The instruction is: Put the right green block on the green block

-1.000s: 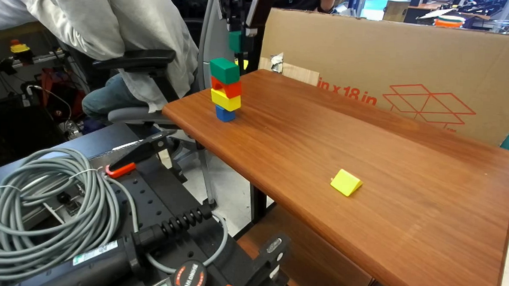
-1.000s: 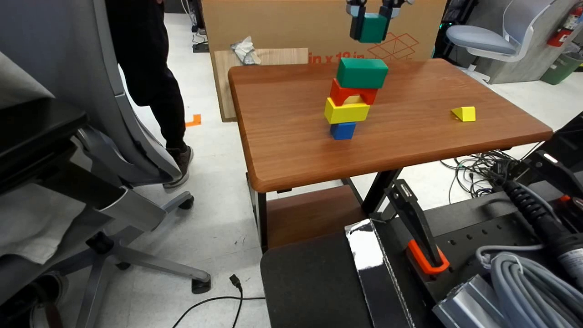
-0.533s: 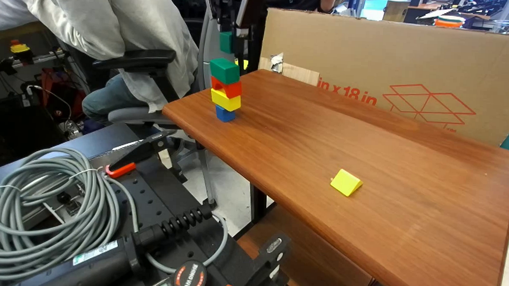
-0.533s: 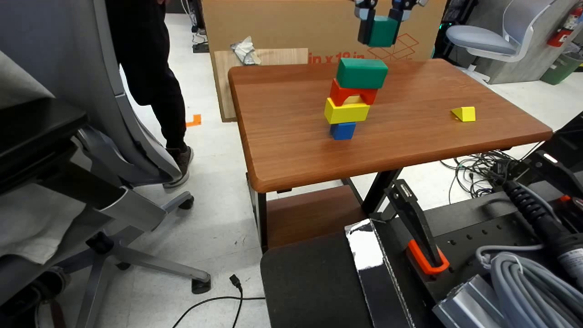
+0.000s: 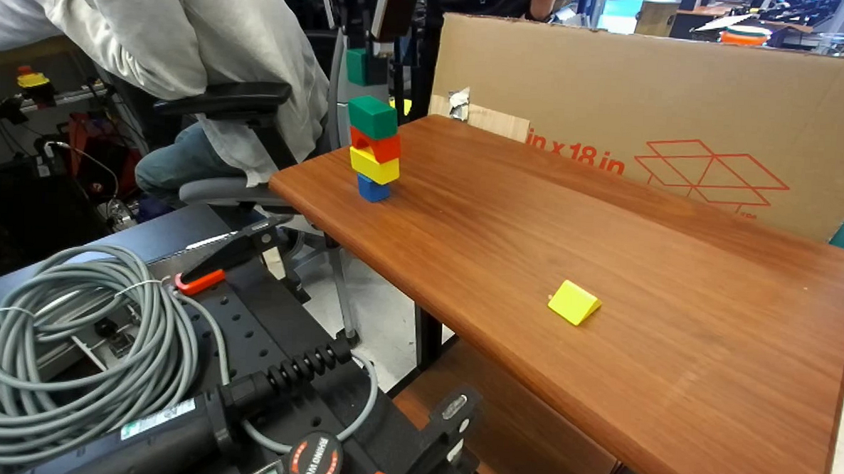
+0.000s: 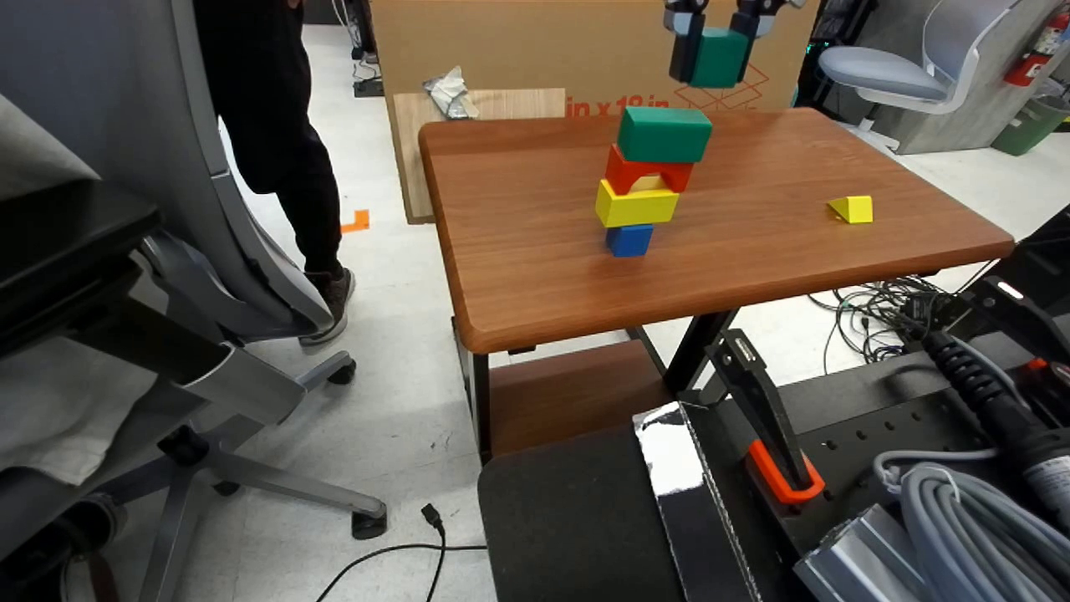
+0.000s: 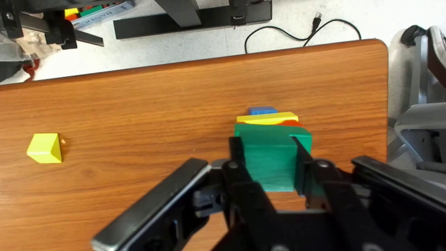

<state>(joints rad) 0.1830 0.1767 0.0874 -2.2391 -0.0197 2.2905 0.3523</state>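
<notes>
My gripper (image 6: 710, 75) is shut on the right green block (image 6: 720, 58), a dull green cube held in the air between both fingers. The held block also shows in an exterior view (image 5: 356, 65). The green block (image 6: 665, 134) is the top piece of a stack and shows in both exterior views (image 5: 372, 117). The held block is above it, with a gap between them. In the wrist view my gripper (image 7: 265, 141) and the held block (image 7: 270, 164) cover much of the stacked green block (image 7: 306, 139).
Under the green block are a red arch (image 6: 623, 171), a yellow block (image 6: 638, 209) and a blue block (image 6: 629, 240) on the wooden table (image 6: 535, 276). A yellow wedge (image 5: 574, 302) lies apart on the table. A cardboard sheet (image 5: 649, 97) stands behind the table.
My gripper has moved with the held block, rightward and slightly down in one exterior view, leftward in another. The stack and the yellow wedge have not moved.
</notes>
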